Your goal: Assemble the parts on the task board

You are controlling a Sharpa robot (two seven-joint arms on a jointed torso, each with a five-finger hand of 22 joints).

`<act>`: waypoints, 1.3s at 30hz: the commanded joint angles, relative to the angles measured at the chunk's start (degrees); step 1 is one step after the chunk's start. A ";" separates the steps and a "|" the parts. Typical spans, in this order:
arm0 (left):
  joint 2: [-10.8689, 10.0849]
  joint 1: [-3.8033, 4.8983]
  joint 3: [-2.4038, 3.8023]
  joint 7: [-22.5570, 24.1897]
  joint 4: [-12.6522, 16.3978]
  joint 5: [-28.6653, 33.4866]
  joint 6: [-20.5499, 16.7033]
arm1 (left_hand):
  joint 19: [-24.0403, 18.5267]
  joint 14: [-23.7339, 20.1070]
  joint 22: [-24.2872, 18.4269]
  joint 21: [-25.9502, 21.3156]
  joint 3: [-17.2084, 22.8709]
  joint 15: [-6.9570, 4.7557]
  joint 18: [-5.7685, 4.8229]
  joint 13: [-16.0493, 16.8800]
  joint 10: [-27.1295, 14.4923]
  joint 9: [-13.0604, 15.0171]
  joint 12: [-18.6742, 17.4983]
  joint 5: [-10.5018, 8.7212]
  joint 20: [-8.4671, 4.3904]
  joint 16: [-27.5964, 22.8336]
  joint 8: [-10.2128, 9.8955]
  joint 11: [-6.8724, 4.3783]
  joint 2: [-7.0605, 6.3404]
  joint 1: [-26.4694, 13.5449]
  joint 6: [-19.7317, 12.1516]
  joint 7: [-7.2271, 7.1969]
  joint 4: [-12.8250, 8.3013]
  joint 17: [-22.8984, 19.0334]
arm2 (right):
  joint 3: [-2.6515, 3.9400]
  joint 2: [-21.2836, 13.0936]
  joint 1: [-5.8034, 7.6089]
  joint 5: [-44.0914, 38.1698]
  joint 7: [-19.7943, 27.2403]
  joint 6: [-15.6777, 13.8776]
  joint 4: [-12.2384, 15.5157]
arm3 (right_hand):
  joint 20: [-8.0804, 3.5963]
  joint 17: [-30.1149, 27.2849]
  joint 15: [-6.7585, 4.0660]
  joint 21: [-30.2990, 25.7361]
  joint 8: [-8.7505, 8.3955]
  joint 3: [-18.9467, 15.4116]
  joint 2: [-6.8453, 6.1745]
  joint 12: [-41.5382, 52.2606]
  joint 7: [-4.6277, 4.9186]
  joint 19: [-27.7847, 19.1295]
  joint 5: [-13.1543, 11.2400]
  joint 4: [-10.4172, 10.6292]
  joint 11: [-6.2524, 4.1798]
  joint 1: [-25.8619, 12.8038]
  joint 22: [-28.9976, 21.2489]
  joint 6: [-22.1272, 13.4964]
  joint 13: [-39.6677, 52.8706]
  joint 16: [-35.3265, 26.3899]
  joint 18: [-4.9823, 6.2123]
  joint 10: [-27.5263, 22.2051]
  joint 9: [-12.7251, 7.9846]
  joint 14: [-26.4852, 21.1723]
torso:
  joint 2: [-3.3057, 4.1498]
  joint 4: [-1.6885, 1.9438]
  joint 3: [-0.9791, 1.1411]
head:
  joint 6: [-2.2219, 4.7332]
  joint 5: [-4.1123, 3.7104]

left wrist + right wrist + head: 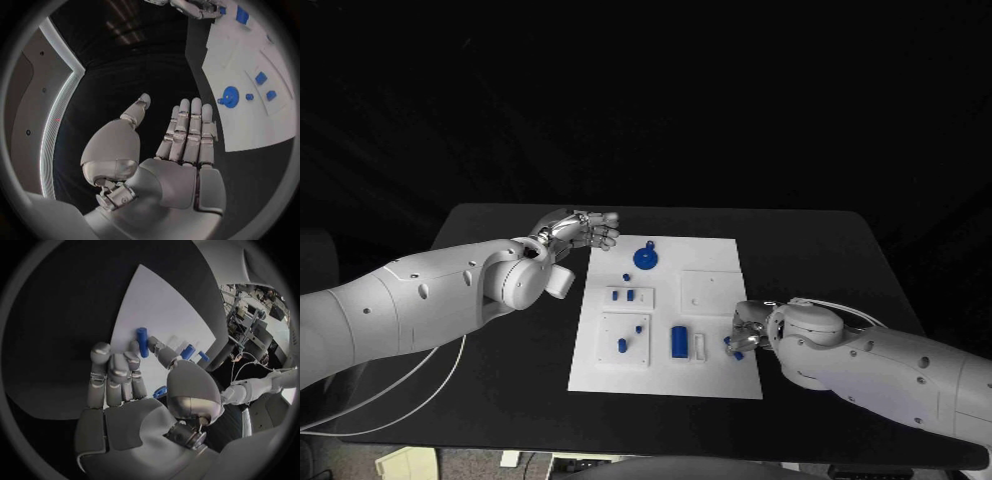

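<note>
Hovers with the right hand just over a small blue peg, about to close on it between the thumb and fingers. Has the peg's long side pointing up and away from the palm, out past the fingertips. Does not look like a hold yet, since so little of the peg is covered. Hangs just over the near right edge of the task board, so the white plate lies right in front of the peg and under it. Sits close to a long blue block and a few smaller blue bits on that same near side. Needs, most likely, a grip first, then a tip of the peg down toward the plate and a short reach inward to a hole; cannot tell which hole. Far nearer to this spot than the left hand. Over there, rests flat and wide, fingers straight, holding nothing, beside the far left corner of the plate, near a round blue gear. Best left to the right side, then, for this step.
</note>
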 commanded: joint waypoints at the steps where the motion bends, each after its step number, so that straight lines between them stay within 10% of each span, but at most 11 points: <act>1: 0.09 0.04 0.04 0.26 0.18 0.28 0.81 | 0.22 0.39 0.07 -0.40 0.04 0.18 1.06 -0.07 0.08 -0.07 -0.18 -0.09 0.18 -0.27 0.20 0.18 0.22 -0.25 -0.19 -0.04 0.44 0.09 | -0.88 0.18 -1.28 3.31 -0.17 2.38 -1.01 | -0.06 -0.05 0.09 -0.11 -0.91 1.55 1.37 0.11 0.45 -0.10 1.77 -0.10 -0.04 2.71 0.94 0.02 -0.04 -0.18 1.22 -0.12 -19.10 -0.25 | -0.01 0.03 -0.05 | 0.06 -0.02; 15: 0.04 0.05 0.04 0.17 0.28 0.28 0.70 | 0.22 0.40 0.10 -0.43 0.08 0.17 1.06 -0.08 0.08 -0.09 -0.18 -0.09 0.17 -0.31 0.20 0.20 0.29 -0.28 -0.21 -0.03 0.51 0.14 | -0.74 -0.80 -1.26 14.36 0.90 -0.87 -0.41 | 0.58 0.11 0.11 0.30 -0.96 -0.21 0.98 0.15 0.38 0.49 8.06 1.14 -0.05 -2.13 0.88 0.93 -0.32 0.02 1.22 0.41 -18.74 -0.05 | -0.01 0.01 -0.02 | 0.30 0.17; 25: 0.05 0.06 0.04 0.16 0.38 0.28 0.71 | 0.22 0.42 0.13 -0.45 0.11 0.16 1.07 -0.09 0.08 -0.09 -0.18 -0.09 0.15 -0.34 0.21 0.21 0.30 -0.24 -0.21 -0.04 0.51 0.18 | 1.12 -1.44 -0.58 22.77 3.46 -7.61 2.61 | 0.09 0.27 -0.14 0.26 -1.18 -3.04 -0.75 0.15 0.17 0.73 4.75 1.70 -0.30 -5.30 0.78 1.36 -0.45 0.17 1.22 0.66 -18.77 -0.04 | 0.00 -0.02 -0.02 | 0.54 0.14; 39: 0.06 0.06 0.04 0.11 0.39 0.27 0.84 | 0.22 0.44 0.17 -0.48 0.15 0.15 1.07 -0.10 0.10 -0.10 -0.17 -0.08 0.14 -0.38 0.23 0.19 0.31 -0.18 -0.18 -0.05 0.51 0.23 | 1.36 -0.32 -0.44 28.38 4.48 -8.55 3.11 | -0.11 0.32 -0.22 0.17 -1.26 -3.70 -0.54 0.15 0.10 0.75 4.88 1.72 -0.37 -5.77 0.73 1.51 -0.46 0.18 1.22 0.67 -18.76 -0.10 | 0.00 0.05 -0.08 | 0.80 -0.01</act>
